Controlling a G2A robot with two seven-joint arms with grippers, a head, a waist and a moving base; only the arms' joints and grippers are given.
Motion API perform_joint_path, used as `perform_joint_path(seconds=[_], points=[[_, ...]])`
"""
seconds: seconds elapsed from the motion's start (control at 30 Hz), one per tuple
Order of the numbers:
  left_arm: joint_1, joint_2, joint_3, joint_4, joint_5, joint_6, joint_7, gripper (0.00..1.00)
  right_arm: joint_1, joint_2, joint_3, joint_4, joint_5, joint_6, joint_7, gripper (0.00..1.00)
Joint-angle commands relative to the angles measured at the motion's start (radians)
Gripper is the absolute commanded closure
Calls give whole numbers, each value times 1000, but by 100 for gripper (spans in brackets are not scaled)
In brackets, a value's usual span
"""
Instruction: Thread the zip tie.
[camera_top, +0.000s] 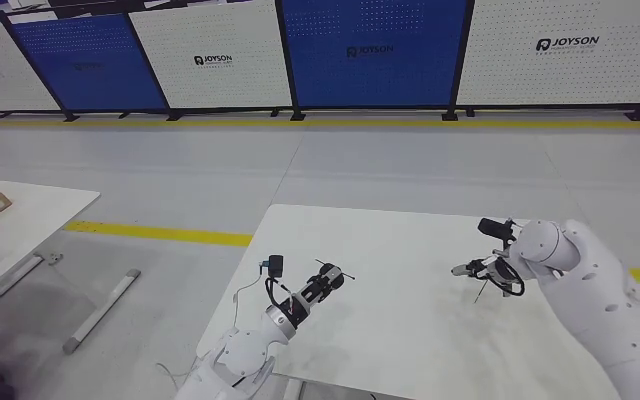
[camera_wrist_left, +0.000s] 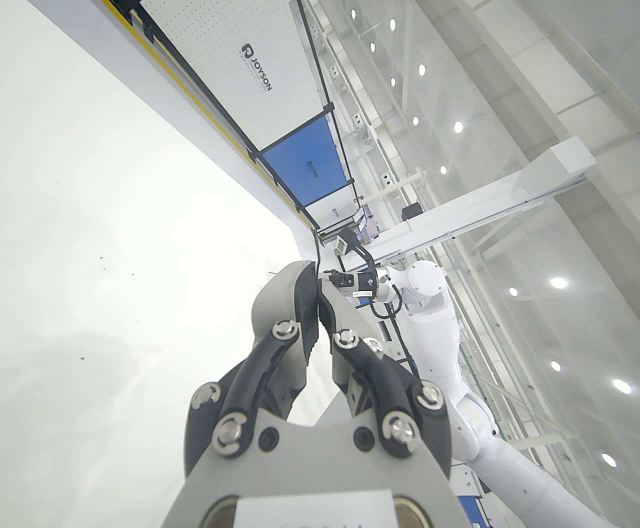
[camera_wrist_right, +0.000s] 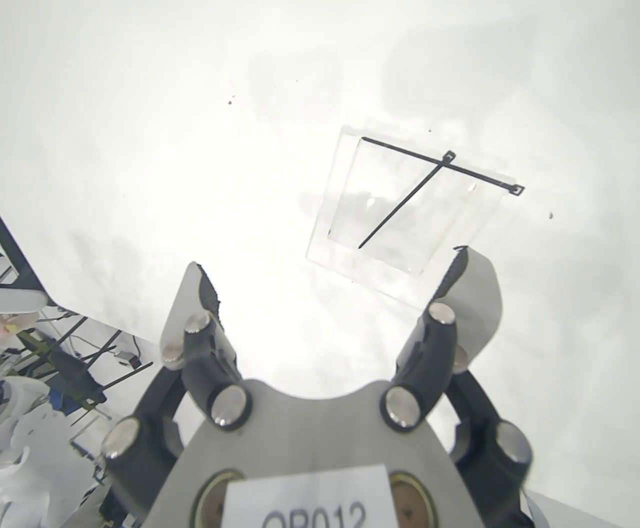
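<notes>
Two left fingers (camera_wrist_left: 290, 305) on zip tie (camera_top: 348, 274)

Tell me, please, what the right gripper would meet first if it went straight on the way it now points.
Probably the clear sheet on the table, near the two crossed zip ties on it. The right gripper is open and aimed down at it, though depth is unclear.

Black zip ties (camera_wrist_right: 400, 150), clear tray (camera_wrist_right: 332, 200), white table (camera_wrist_right: 150, 150), panels (camera_top: 375, 70) — blue and white, dotted
</notes>
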Motion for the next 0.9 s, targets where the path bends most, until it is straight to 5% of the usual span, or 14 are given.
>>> perform_joint_path(seconds=[0.0,0.07,0.3,0.5,0.87], points=[[0,0,0,0,0,0,0,100,1,0,-1,5,-12,2,1,0],[0,0,0,0,0,0,0,100,1,-1,4,8,-5,2,-3,0],[0,0,0,0,0,0,0,100,-3,7,31,7,0,-7,-2,34],[0,0,0,0,0,0,0,100,6,0,20,28,-8,22,15,50],[0,0,0,0,0,0,0,100,37,-38,2,144,-10,32,-29,52]])
